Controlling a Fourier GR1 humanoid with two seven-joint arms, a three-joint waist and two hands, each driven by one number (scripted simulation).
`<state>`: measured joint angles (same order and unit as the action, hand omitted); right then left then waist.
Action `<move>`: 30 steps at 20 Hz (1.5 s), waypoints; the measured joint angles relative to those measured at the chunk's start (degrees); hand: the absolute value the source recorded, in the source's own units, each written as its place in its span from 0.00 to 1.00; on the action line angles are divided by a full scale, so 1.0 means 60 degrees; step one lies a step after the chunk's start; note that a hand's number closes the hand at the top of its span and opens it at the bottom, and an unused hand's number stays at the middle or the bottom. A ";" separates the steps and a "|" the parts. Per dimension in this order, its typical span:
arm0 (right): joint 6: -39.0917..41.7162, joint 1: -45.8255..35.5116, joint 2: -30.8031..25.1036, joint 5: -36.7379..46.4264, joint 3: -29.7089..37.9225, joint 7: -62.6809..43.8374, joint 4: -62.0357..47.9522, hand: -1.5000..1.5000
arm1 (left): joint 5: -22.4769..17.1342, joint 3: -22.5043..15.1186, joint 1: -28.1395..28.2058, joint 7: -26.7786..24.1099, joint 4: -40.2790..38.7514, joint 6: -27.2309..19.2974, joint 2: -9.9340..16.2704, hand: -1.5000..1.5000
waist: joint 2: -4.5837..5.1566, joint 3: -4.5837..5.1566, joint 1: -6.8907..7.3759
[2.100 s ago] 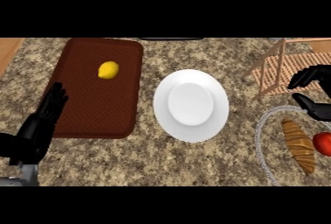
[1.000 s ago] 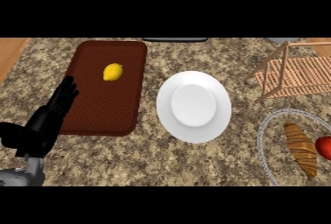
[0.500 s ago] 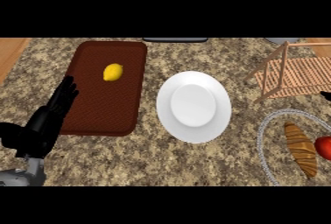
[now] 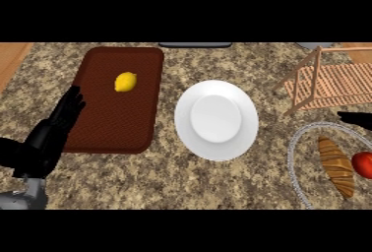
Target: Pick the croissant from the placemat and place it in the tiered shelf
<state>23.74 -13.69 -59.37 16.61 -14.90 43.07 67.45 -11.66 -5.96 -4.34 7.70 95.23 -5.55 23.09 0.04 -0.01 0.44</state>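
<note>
The croissant (image 4: 337, 166) lies on a round placemat (image 4: 294, 147) at the lower right, beside a red fruit (image 4: 362, 164). The brown tray (image 4: 109, 123) at the left carries only a yellow lemon (image 4: 126, 81). At the upper right stands the wooden tiered shelf (image 4: 334, 86), its slatted level bare. My left hand (image 4: 51, 135) rests open at the tray's left edge, fingers up. Only a black tip of my right hand (image 4: 357, 118) shows at the right edge, between the shelf and the placemat, holding nothing that I can see.
A white plate (image 4: 216, 147) sits on the granite counter between the tray and the shelf. A dark flat object (image 4: 195, 45) lies at the counter's far edge. Wood shows beyond the counter at the upper left (image 4: 11, 54).
My right hand, earlier raised by the shelf, went out past the right edge; now only its tip shows again. The left hand has shifted slightly up along the tray.
</note>
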 measured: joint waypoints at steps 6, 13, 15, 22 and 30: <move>-0.0061 -0.0023 0.0180 0.0943 -0.0523 -0.0067 0.0001 0.00 | 0.0168 0.0097 0.0057 0.0124 0.0089 0.0102 -0.0164 0.50 | 0.0000 0.0001 -0.0005; 0.0160 0.0007 0.0451 0.1904 -0.0675 -0.0618 0.0382 0.00 | 0.0437 0.0307 0.0009 0.0011 -0.0148 0.0273 -0.0463 0.50 | -0.0008 0.0004 -0.0051; -0.0008 0.0142 0.0546 0.2274 -0.0581 -0.0636 0.0435 0.00 | 0.0527 0.0333 0.0024 0.0172 0.0032 0.0257 -0.0571 0.50 | -0.0012 0.0004 -0.0056; -0.0162 0.0010 0.0940 0.3544 -0.0235 -0.0949 0.0205 0.00 | 0.0541 0.0699 -0.0011 0.0243 0.0039 0.0654 -0.0658 0.50 | -0.0008 0.0001 -0.0056; -0.0067 -0.0166 0.1446 0.4729 0.0064 -0.0680 -0.0585 0.00 | 0.0972 0.0858 -0.0069 0.0205 -0.0042 0.0764 -0.0999 0.50 | -0.0004 0.0003 -0.0039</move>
<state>23.34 -14.68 -50.70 44.98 -14.51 38.99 63.94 -5.82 -0.81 -4.76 8.93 94.98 -0.96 17.09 0.02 0.01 0.20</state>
